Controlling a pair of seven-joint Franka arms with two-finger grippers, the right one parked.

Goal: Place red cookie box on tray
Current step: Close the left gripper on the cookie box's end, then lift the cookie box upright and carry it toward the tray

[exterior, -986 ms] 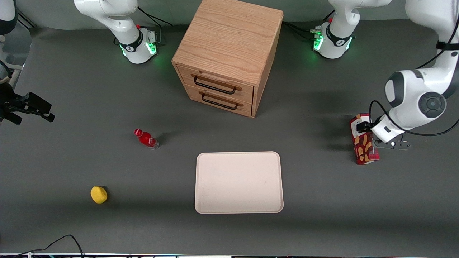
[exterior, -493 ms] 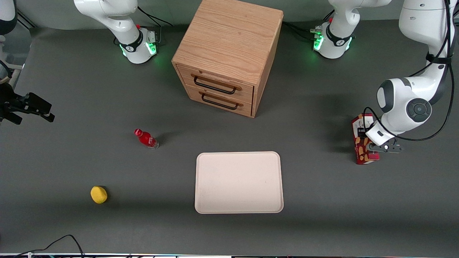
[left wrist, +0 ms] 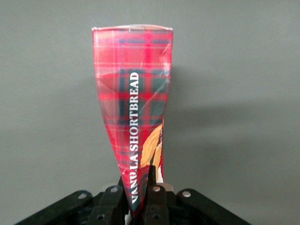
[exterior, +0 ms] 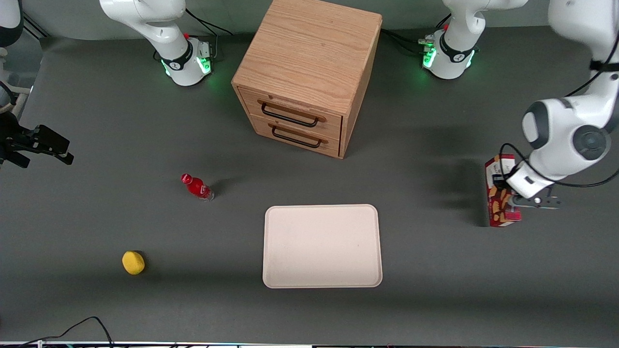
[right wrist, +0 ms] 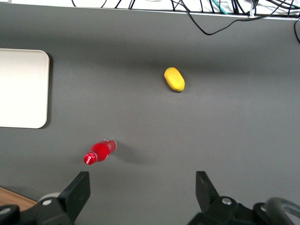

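The red cookie box [exterior: 500,195] is held off the table toward the working arm's end, its white label end uppermost in the front view. In the left wrist view its tartan face [left wrist: 133,108] reads "VANILLA SHORTBREAD" and tapers down between the fingers. My gripper [exterior: 503,186] [left wrist: 140,190] is shut on the box's narrow sides. The box's shadow falls on the grey table beside it, toward the tray. The cream tray [exterior: 321,246] [right wrist: 23,89] lies flat and bare at mid-table, well apart from the box.
A wooden two-drawer cabinet [exterior: 309,72] stands farther from the front camera than the tray. A small red bottle [exterior: 197,187] [right wrist: 99,151] and a yellow fruit [exterior: 133,262] [right wrist: 174,78] lie toward the parked arm's end.
The arm has shifted with the box toward the working arm's end of the table. The box has gone from tilted to nearly straight and sits a little nearer the front camera.
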